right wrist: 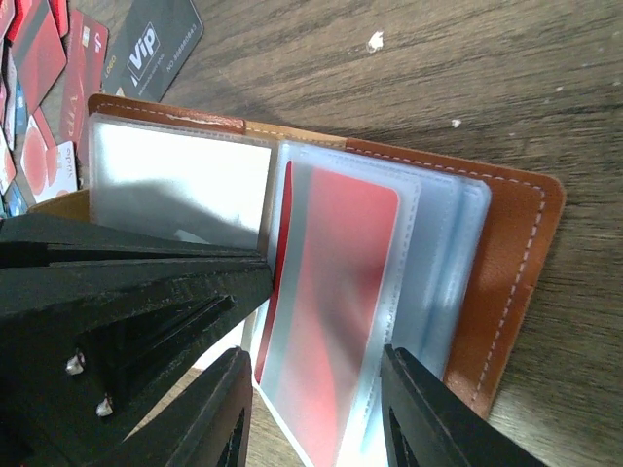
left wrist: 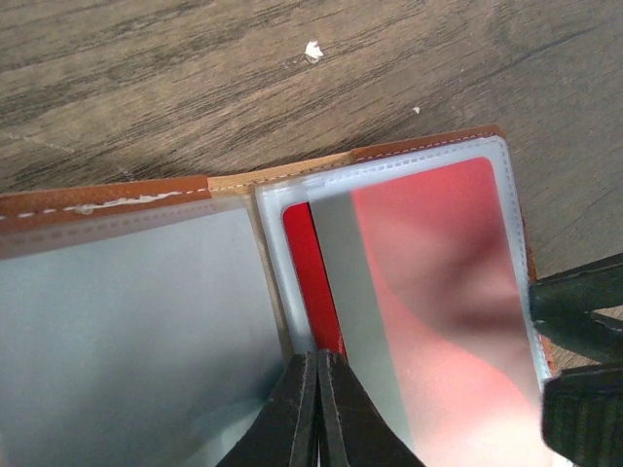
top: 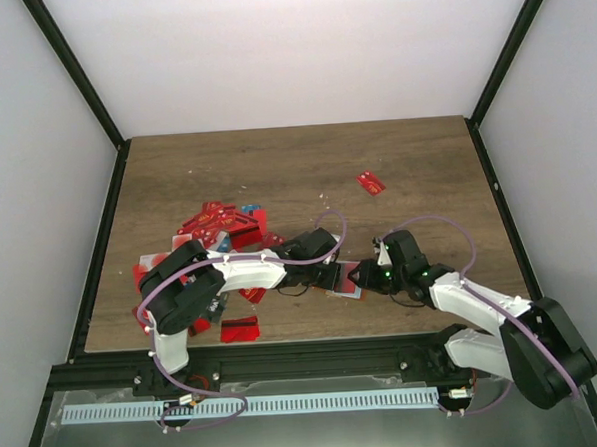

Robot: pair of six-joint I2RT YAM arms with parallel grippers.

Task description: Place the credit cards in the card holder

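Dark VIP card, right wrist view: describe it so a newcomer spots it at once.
Find the open brown card holder on the wooden table. Just beyond its upper-left corner, at the top edge of the right wrist view, lies the dark card. It alone is dark grey with white VIP lettering; the neighbouring cards are red.

From above, my left arm (top: 246,271) covers part of the card pile (top: 223,222); the card holder (top: 347,291) is too small to read.

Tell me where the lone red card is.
Seen from above, the lone red card lies right of centre, beyond the right gripper and apart from the pile.
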